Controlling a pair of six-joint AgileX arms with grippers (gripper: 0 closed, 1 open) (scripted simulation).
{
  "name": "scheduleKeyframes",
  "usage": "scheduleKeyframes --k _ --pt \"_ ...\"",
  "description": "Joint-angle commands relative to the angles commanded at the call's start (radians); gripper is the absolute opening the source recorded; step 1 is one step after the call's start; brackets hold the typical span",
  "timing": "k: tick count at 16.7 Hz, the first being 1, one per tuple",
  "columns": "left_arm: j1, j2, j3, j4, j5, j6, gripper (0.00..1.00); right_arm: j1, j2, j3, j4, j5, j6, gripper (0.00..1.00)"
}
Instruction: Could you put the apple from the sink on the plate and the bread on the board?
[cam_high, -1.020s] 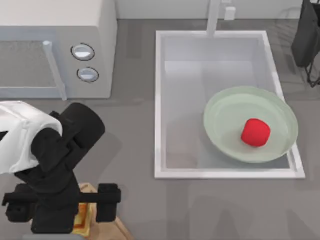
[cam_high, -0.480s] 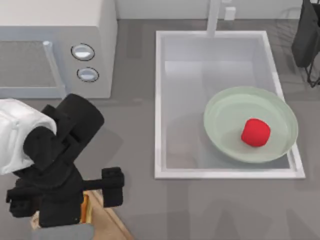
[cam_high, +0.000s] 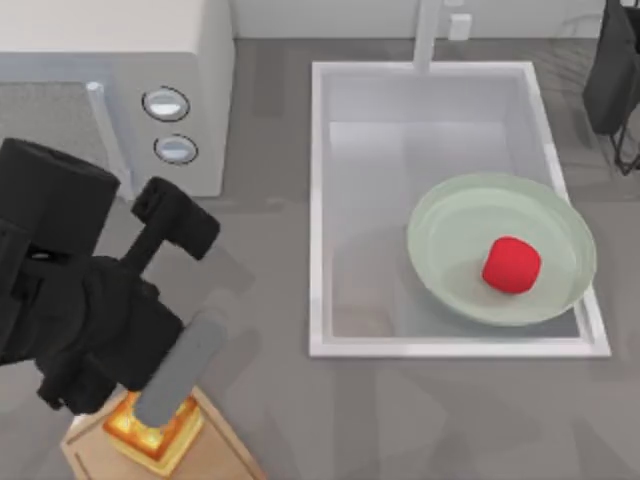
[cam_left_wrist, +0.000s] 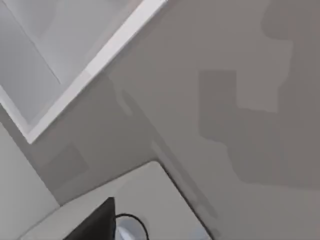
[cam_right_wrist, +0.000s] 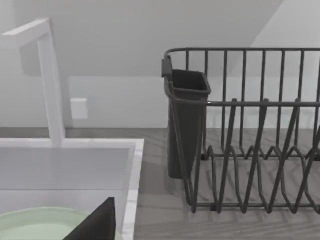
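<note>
The red apple (cam_high: 511, 264) rests on the pale green plate (cam_high: 450, 270), which lies inside the sink (cam_high: 318, 200) at its right front. The plate's rim (cam_right_wrist: 45, 220) also shows in the right wrist view. The bread (cam_high: 150, 432) lies flat on the wooden board (cam_high: 88, 448) at the front left, with nothing gripping it. My left gripper (cam_high: 130, 300) hovers above and just behind the bread, tilted and open, and hides part of the board. My right arm (cam_high: 612, 80) is parked at the far right, in front of the sink.
A white microwave (cam_high: 110, 90) stands at the back left, close behind my left arm. The white faucet (cam_high: 428, 30) rises behind the sink. A dark wire dish rack (cam_right_wrist: 250, 140) with a cutlery cup stands right of the sink.
My left gripper has risen off the bread and tilted, still over the board. The bread stays on the board and shows better now. Apple, plate and right arm have not moved.
</note>
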Motion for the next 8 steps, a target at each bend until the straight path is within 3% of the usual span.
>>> scheduleKeyframes --k 8 --pt "0.207 -0.563 -0.317 0.296 0.019 -1.05 1.0 0.0 0.0 0.0 0.0 0.0 0.0 1.0"
